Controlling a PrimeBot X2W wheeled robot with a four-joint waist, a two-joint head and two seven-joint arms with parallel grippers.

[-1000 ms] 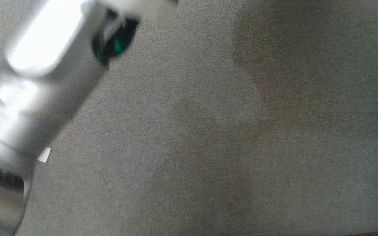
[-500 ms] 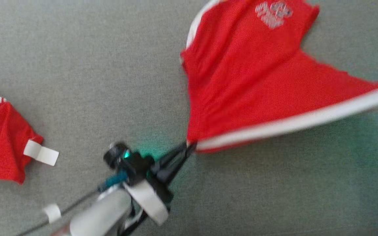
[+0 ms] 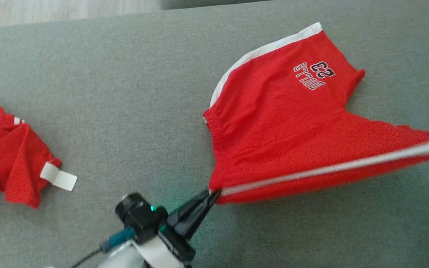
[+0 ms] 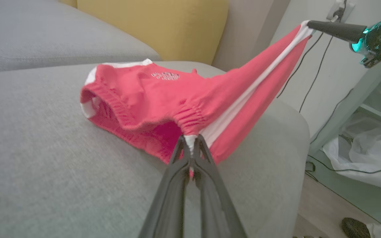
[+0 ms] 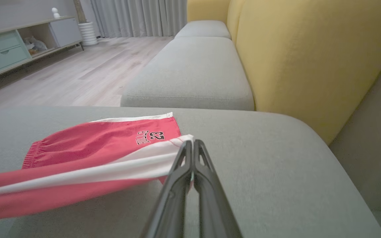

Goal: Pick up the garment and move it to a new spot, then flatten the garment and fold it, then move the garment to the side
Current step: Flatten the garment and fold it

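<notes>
The head camera has swung since a moment ago, so the far edge of the grey sofa cushion (image 3: pixel 125 93) now shows at the top, while the left gripper (image 3: pixel 211 192) stays pinched on the waistband corner of the red shorts (image 3: pixel 281 123). The right gripper (image 5: pixel 190 142), fingers pressed together, pinches the leg hem, so the white side stripe hangs taut above the cushion where the rest lies. Another red garment (image 3: pixel 9 160) — perhaps a shirt — lies well apart at the left.
</notes>
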